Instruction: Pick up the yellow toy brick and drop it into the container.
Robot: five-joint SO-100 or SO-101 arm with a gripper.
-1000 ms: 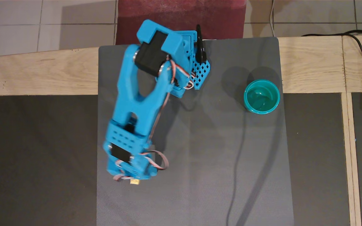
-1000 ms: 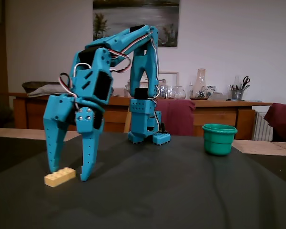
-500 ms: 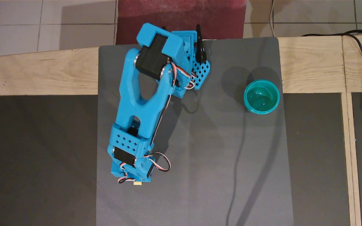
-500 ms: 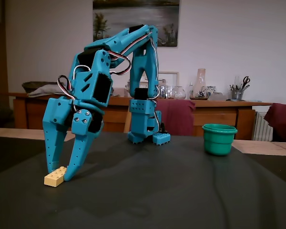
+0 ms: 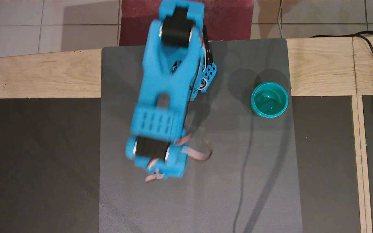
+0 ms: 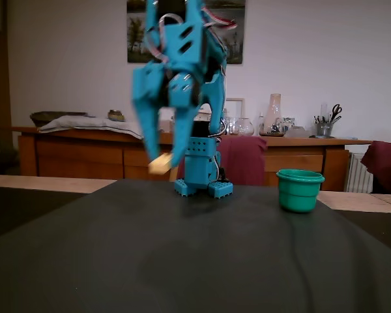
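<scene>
My gripper point(image 6: 161, 160) is up off the mat point(image 6: 202, 261), jaws clamped on the yellow toy brick point(image 6: 160, 163), tilted, blurry in the fixed view. Overhead my arm point(image 5: 163, 97) hides the brick. Container point(image 5: 269, 99) stands well apart, right on the mat.

Grey mat point(image 5: 206, 194) on wooden table point(image 5: 28, 74)
</scene>
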